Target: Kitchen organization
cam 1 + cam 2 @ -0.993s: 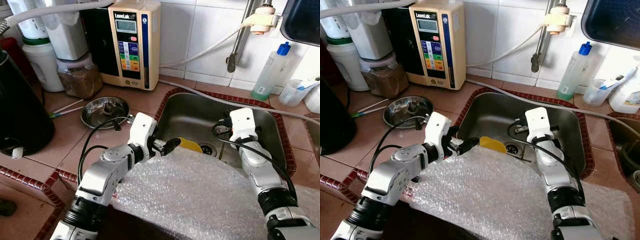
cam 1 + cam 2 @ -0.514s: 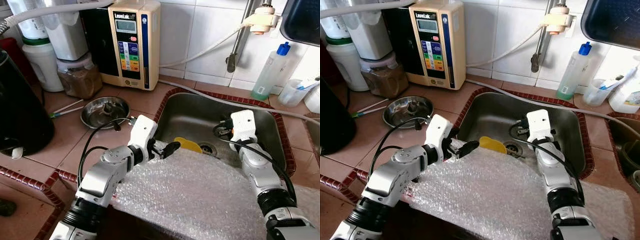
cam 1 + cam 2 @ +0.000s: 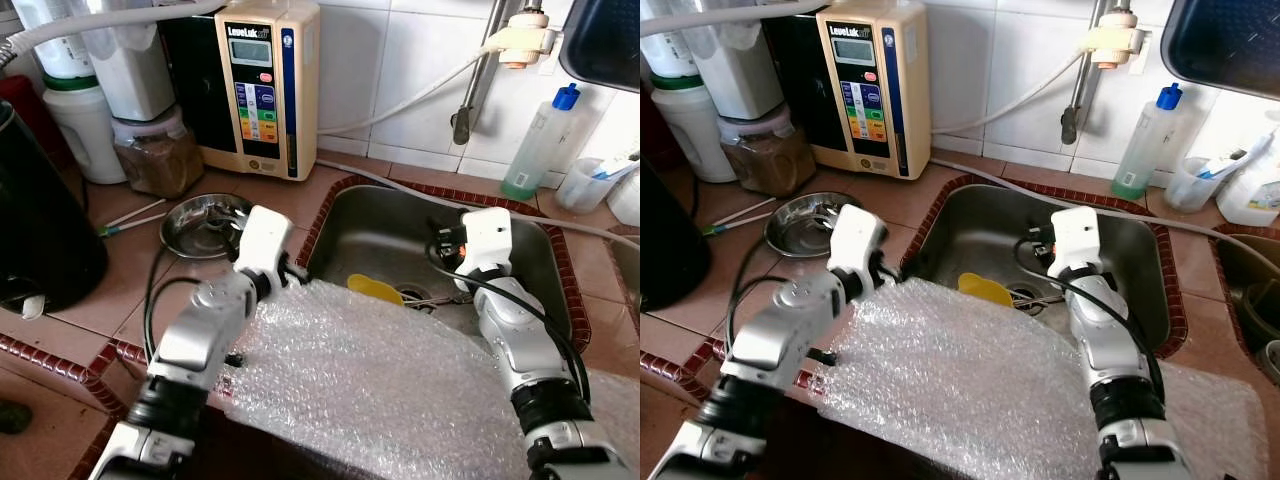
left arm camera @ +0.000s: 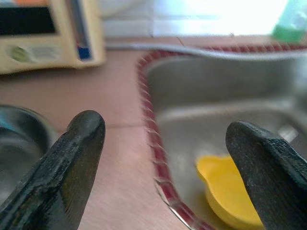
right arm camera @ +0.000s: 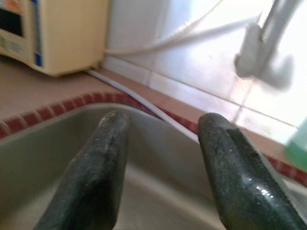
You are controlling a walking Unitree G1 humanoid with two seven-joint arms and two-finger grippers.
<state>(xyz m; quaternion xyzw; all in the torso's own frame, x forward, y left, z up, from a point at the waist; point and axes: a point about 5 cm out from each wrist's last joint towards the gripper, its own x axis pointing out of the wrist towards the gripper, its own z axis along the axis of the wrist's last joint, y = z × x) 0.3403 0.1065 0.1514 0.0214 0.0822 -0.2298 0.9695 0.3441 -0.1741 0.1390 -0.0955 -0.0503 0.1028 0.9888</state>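
Note:
A yellow plastic piece (image 3: 375, 288) lies in the steel sink (image 3: 380, 225) beside the drain. A sheet of bubble wrap (image 3: 400, 385) covers the sink's front edge and the counter in front. My left gripper (image 4: 165, 127) is open and holds nothing. It hovers at the sink's left rim, over the wrap's far left corner, and the yellow piece (image 4: 225, 191) lies beyond its fingertips. My right gripper (image 5: 165, 120) is open and empty above the sink's right half, facing the back wall. Its white wrist block (image 3: 487, 235) stands over the basin.
A round steel dish (image 3: 200, 225) sits on the tiled counter left of the sink. Behind it stand a cream water unit (image 3: 262, 85) and a jar (image 3: 155, 155). A black appliance (image 3: 40, 230) is at far left. A tap (image 3: 465, 115) and a blue-capped bottle (image 3: 540, 145) stand behind the sink.
My left gripper has drawn back from beside the yellow piece to the sink's left rim and turned toward the counter. The right gripper has risen slightly.

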